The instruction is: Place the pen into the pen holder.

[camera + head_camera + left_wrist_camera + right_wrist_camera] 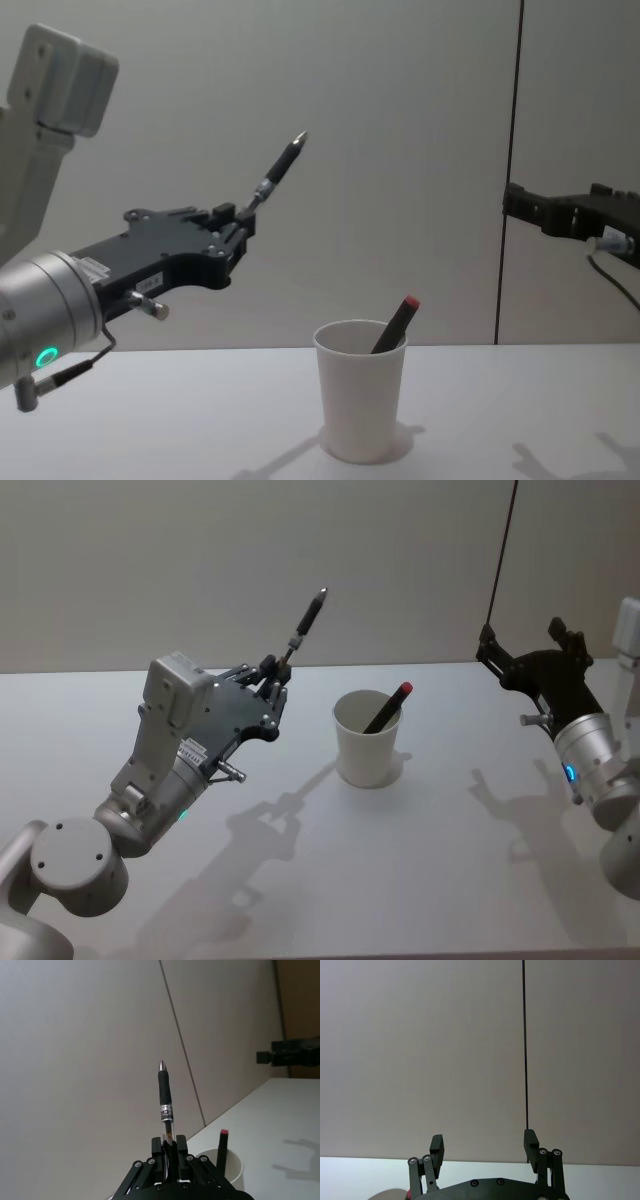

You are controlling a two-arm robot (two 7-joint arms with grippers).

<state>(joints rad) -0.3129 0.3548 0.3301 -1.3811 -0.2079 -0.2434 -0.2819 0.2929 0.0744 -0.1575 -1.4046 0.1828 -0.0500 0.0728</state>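
My left gripper [274, 683] [244, 214] [169, 1151] is shut on the lower end of a black and clear pen [305, 623] [278, 166] [165, 1101], held in the air with its silver tip pointing up and away. It hangs left of and above the pen holder [366, 738] [361, 389] [231, 1166], a white paper cup on the table. A dark pen with a red cap [390, 707] [396, 320] [222, 1152] leans inside the cup. My right gripper [530, 643] [485, 1147] [555, 208] is open and empty, raised at the right.
The white table [450, 860] stretches around the cup, with a plain wall behind. A thin dark vertical line [503, 550] [525, 1045] runs down the wall near my right gripper.
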